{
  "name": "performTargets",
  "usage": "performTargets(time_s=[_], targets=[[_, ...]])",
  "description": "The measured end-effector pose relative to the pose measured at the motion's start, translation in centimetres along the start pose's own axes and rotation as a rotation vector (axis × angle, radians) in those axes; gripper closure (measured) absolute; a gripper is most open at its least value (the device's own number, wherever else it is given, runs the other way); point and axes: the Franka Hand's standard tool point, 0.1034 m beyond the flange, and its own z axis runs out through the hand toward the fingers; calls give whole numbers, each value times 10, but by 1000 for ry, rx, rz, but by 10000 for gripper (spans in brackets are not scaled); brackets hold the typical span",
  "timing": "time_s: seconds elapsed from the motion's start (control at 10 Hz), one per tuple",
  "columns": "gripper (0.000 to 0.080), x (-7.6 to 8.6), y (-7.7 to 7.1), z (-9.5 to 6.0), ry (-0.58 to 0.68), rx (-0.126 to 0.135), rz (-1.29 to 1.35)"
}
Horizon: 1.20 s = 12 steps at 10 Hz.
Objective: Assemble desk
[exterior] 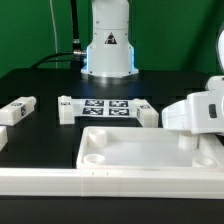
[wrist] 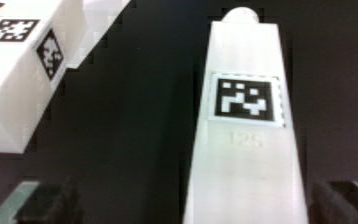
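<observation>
Desk slab (exterior: 150, 160) lies flat at front, sockets up. Gripper (wrist: 194, 203) hovers just past slab's far corner, ext view's right. Wrist view: one leg (wrist: 247, 130) lies flat on table right under it, long axis running straight out btwn fingertips (wrist: 43, 200), so jaws straddle its sides. Jaws fully open, nothing held; contact w/ leg not apparent.
</observation>
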Motion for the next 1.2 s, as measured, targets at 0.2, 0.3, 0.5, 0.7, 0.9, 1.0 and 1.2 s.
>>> performTargets(time_s=[0.2,0.3,0.5,0.7,0.9,1.0,1.2], targets=[[277,0,0,0,0,0,-1],[416,0,0,0,0,0,-1],[507,0,0,0,2,0,-2],[505,0,0,-2,6,1,-8],[505,-1,4,-7,18,7,-28],[505,-13,8,-18,22,9,-37],[505,-37,18,-47,47,18,-44]])
